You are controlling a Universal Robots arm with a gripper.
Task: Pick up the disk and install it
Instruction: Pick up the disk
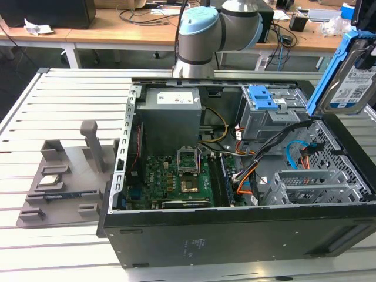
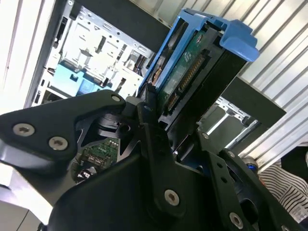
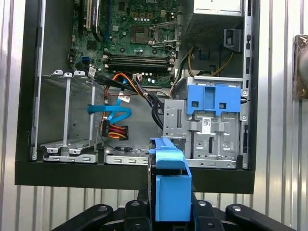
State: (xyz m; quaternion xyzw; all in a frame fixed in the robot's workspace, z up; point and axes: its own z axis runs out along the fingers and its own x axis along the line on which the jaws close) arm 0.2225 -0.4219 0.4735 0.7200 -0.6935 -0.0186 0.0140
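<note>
Apparently disk in tool, above case.

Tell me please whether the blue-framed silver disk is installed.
Out: the gripper holds the blue-framed silver disk above the black computer case.

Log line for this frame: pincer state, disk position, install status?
pincer: shut on disk | disk: held tilted, raised at computer case edge, exterior view's right | install: not yet done

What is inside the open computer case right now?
A green motherboard, grey power supply, blue-latched drive cage and loose cables. The held disk covers part of the case rim.
</note>
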